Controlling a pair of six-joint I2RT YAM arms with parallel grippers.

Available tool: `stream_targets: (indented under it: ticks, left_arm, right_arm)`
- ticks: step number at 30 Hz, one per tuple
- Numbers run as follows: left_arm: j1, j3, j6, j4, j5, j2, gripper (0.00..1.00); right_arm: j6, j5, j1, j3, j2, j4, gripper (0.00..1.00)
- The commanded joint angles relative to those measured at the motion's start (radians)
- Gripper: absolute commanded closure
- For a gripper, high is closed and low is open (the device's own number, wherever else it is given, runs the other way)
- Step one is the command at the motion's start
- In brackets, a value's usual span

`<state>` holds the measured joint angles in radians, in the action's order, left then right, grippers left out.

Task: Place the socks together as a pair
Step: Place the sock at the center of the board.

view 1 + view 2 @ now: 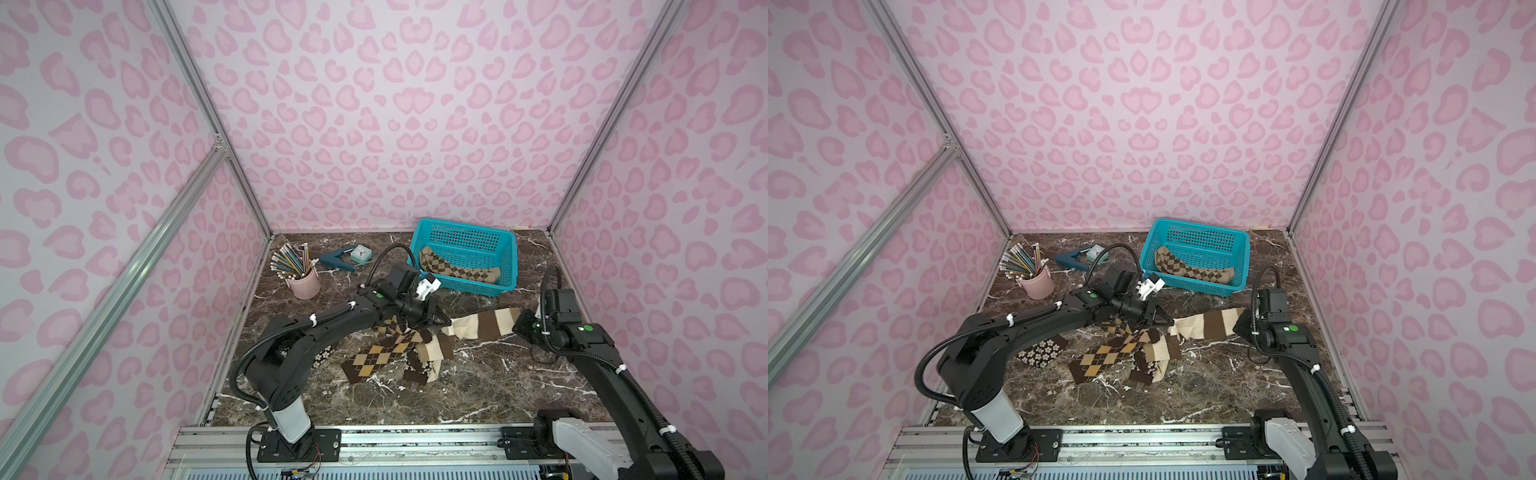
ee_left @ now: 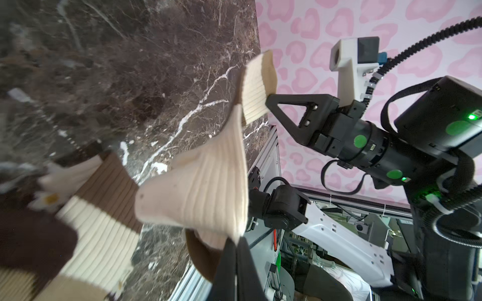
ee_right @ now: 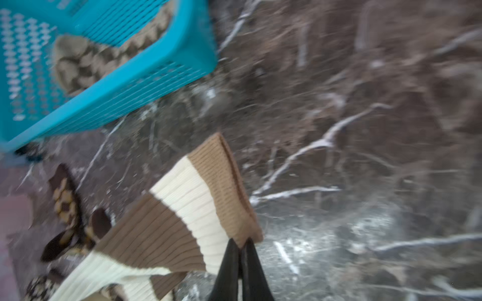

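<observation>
Cream-and-brown striped sock point(image 1: 484, 324) hangs stretched over the marble tabletop point(image 1: 498, 386) between both arms. Left gripper point(image 2: 236, 243) is pinched tight on its cream end. Right gripper point(image 3: 241, 246) is clamped on what looks like the tan cuff, though that view is blurred. Second striped sock point(image 1: 432, 351) lies in the pile touching an argyle sock point(image 1: 382, 353), with a flowered sock point(image 1: 1042, 349) nearby. Another argyle sock point(image 1: 457, 268) sits in the teal basket point(image 1: 465, 286).
</observation>
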<state>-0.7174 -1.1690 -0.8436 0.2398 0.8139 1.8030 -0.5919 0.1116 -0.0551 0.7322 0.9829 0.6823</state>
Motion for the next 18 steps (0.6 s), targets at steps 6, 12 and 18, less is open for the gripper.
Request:
stream_targets:
  ticks: [6,12,18]
  left_arm:
    - [-0.087,-0.302,-0.114,-0.180,0.018,0.335,0.97]
    - [-0.098,-0.383,-0.175,-0.211,0.018,0.483,0.97]
    - [-0.094,-0.377,-0.252,-0.287,0.016,0.516,0.76]
  right_arm:
    - [0.089,-0.098,-0.200,0.035,0.071,0.118,1.00]
    - [0.145,-0.092,-0.300,0.044,0.148,0.080,1.00]
    - [0.192,-0.067,-0.352,0.070,0.285,0.075,1.00]
